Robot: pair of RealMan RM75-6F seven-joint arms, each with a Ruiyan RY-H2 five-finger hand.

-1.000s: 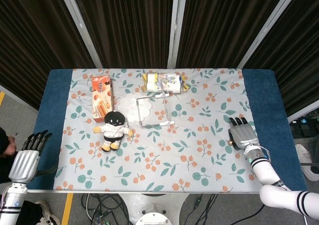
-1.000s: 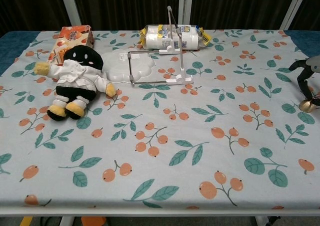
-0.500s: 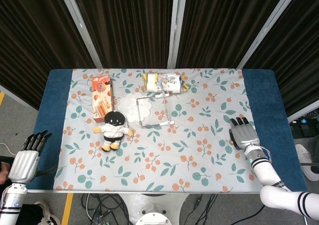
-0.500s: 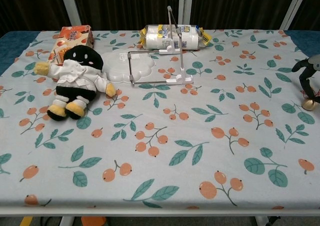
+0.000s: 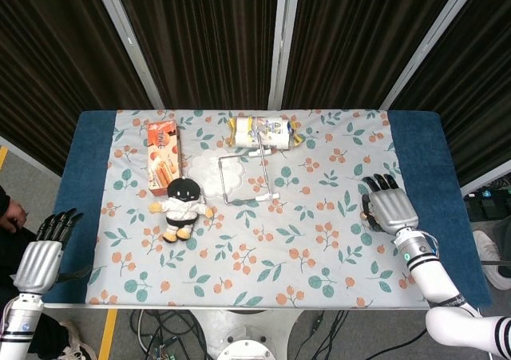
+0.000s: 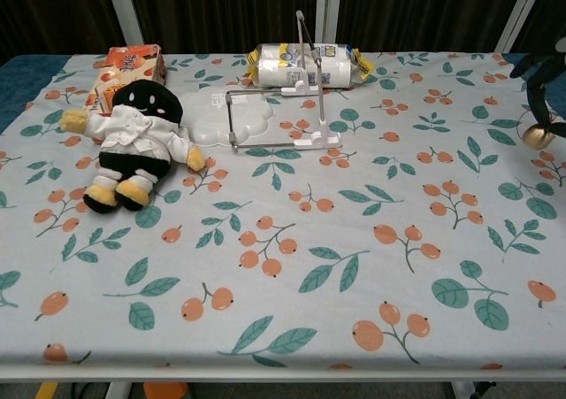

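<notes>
The right hand [image 5: 389, 209] hovers over the right part of the surface [image 5: 335, 256], back upward, its fingers [image 5: 382, 182] spread apart and holding a small brass-coloured ball. In the chest view only its dark fingertips and the brass-coloured ball show at the right edge, raised above the floral cloth. The left hand [image 5: 40, 252] hangs off the left edge of the surface, above the blue border, its fingers [image 5: 57, 221] straight and a little apart, holding nothing.

Nothing lies right by either hand. The nearest thing to the right hand is the white wire stand [image 5: 249, 176], well apart toward the middle of the surface, one arm standing upright from its flat frame. Just behind it, at the far edge, lies a clear packet of rolls [image 5: 266, 131] on its side. A plush doll [image 5: 180, 207] with a black head and white coat lies left of the stand, its head just beside the near end of an orange snack box [image 5: 162, 156] lying flat. The stretch of cloth between the right hand and the stand holds only the printed pattern.
</notes>
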